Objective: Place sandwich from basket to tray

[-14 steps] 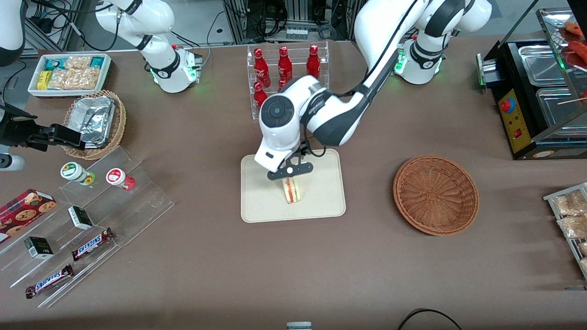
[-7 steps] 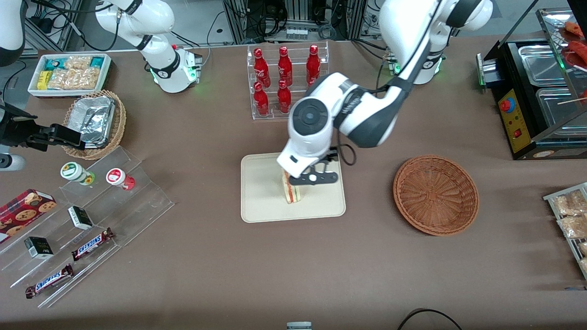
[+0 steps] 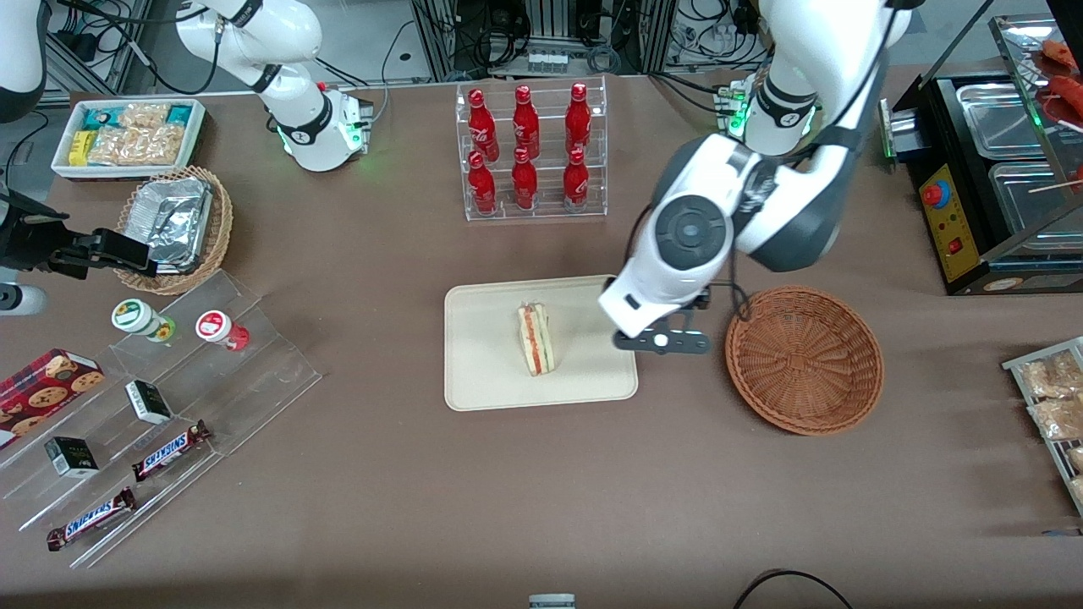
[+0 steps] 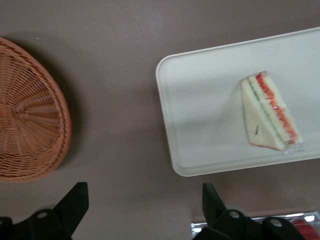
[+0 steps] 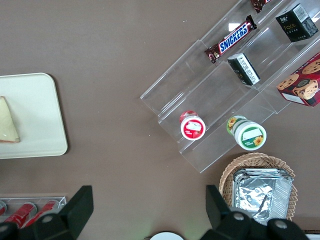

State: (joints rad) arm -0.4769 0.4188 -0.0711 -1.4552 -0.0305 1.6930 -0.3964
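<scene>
The sandwich (image 3: 535, 339) (image 4: 269, 112) lies on the cream tray (image 3: 482, 372) (image 4: 200, 100), a pale wedge with red and green layers showing, free of any grip. The reddish-brown basket (image 3: 804, 359) (image 4: 27, 112) sits beside the tray, toward the working arm's end, with nothing in it. My gripper (image 3: 662, 342) (image 4: 145, 200) hangs open above bare tablecloth between the tray's edge and the basket, holding nothing. The right wrist view shows a corner of the tray (image 5: 35, 135) and an end of the sandwich (image 5: 7, 122).
A clear rack of red bottles (image 3: 529, 152) stands farther from the front camera than the tray. Acrylic steps with candy bars (image 3: 165, 452) and cups (image 3: 216, 328), a tan foil basket (image 3: 178, 224) and a white snack box (image 3: 127, 135) lie toward the parked arm's end. A black warmer (image 3: 990, 169) stands past the basket.
My gripper moved away from the sandwich, which stays on the tray, and the arm rose and swung sideways off the tray toward the basket.
</scene>
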